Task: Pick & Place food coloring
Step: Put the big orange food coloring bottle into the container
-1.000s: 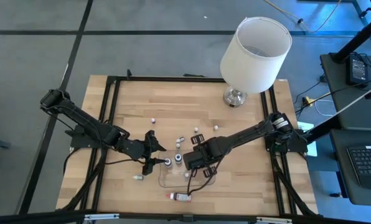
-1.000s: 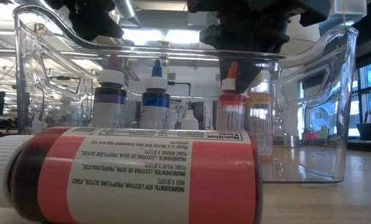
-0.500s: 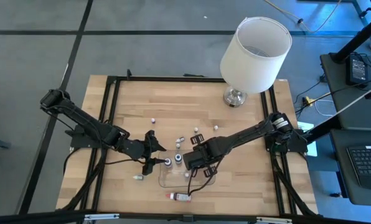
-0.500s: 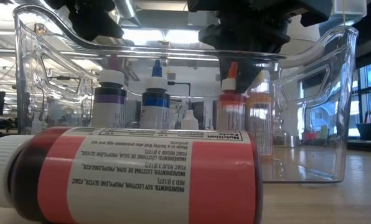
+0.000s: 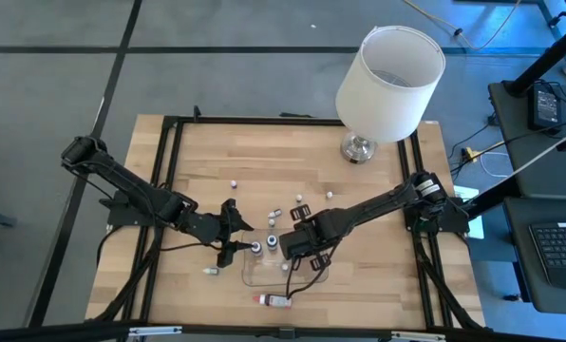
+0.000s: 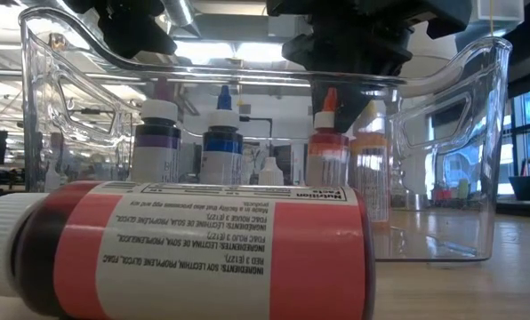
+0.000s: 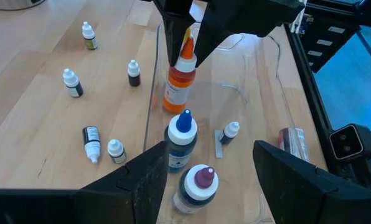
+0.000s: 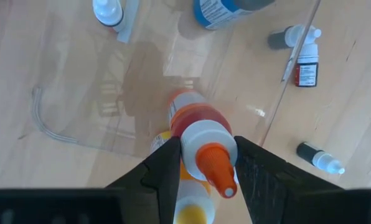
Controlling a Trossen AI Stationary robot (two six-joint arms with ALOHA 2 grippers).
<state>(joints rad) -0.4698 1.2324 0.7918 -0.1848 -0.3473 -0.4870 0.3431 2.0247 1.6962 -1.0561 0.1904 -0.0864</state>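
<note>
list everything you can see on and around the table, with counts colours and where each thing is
clear plastic tray: one, transparent, near the table's front middle, under both grippers
large bottles in the tray: an orange one held by the right gripper, a blue-capped one, a purple-capped one
small white-capped dropper bottle: one, dark, inside the tray
small dropper bottles on the wood: about five in the left wrist view, dark bodies, white caps, beside the tray
red-labelled bottle: one, lying on its side in front of the tray
lamp: one, white shade, far right corner
left gripper: open, above the tray's left side
right gripper: fingers shut on the orange bottle's neck
</note>
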